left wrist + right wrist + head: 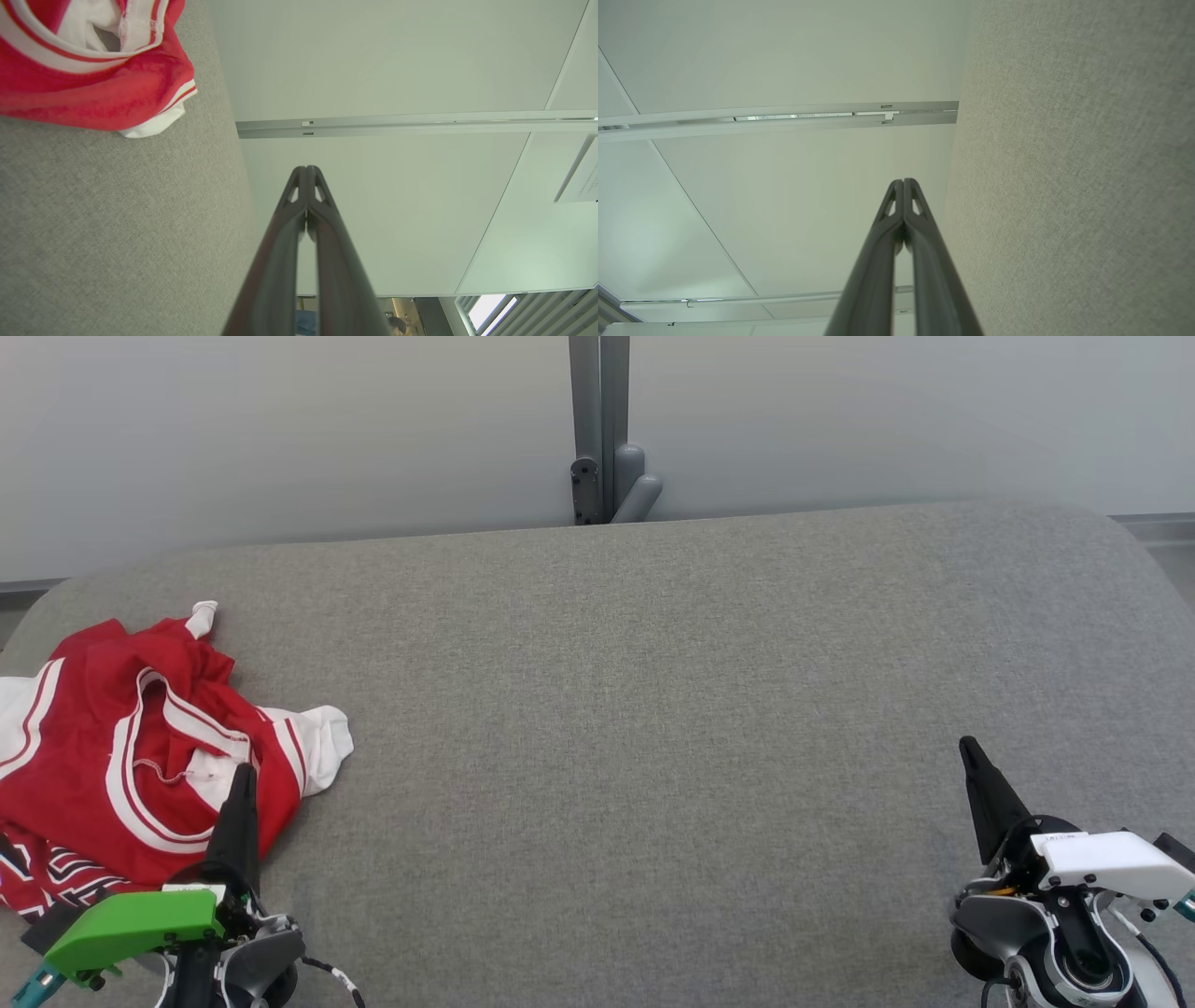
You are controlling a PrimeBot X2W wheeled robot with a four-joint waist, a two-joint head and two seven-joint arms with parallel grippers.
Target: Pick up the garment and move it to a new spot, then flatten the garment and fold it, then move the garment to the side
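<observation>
A red garment [121, 756] with white stripes and white sleeves lies crumpled at the left end of the grey table [653, 709]. My left gripper [245, 773] is shut and empty, its tip well above the garment's near right part. The left wrist view has that garment [93, 79] at its upper left, apart from the shut left gripper [307, 169]. At the table's near right my right gripper [965, 744] is shut with nothing in it. In the right wrist view the right gripper [903, 181] points along the bare grey table [1073, 186].
A grey post [600, 429] with a bracket stands behind the table's far edge, before a pale wall. The table's rounded corners show at far left and far right. Grey cloth stretches between the garment and my right gripper.
</observation>
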